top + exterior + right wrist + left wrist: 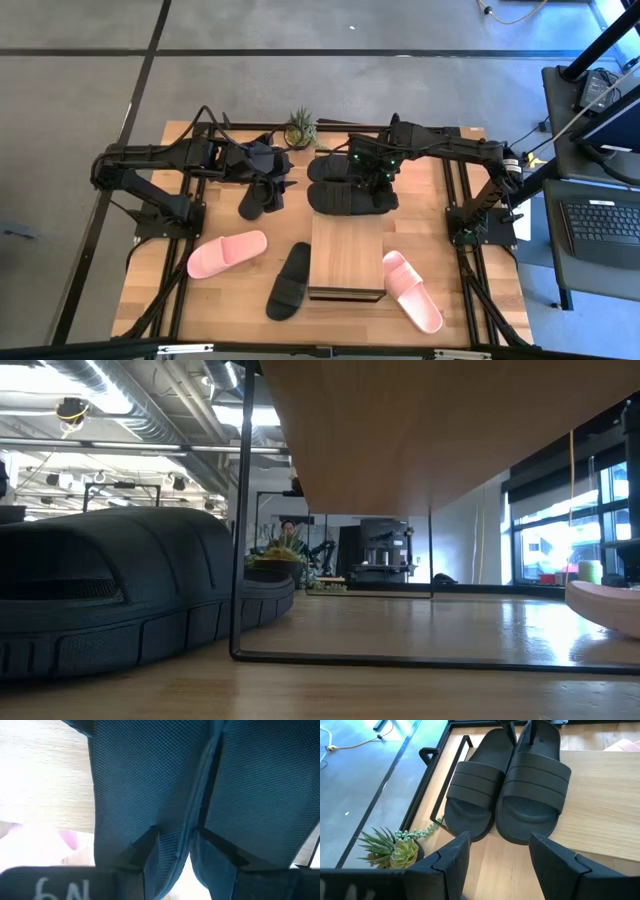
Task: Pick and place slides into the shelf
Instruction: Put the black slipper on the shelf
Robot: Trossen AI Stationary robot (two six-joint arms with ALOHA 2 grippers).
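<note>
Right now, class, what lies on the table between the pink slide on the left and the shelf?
In the high view, one black slide lies between the left pink slide and the shelf, angled, close beside the shelf.

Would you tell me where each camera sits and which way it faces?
High: overhead, straight down on the table; left gripper and right gripper show.
Low: table-top level, under the shelf into the room; no arm.
Left wrist: faces two black slides; left gripper open.
Right wrist: close over black slides; right gripper shows.
High and left wrist share the plant.
</note>
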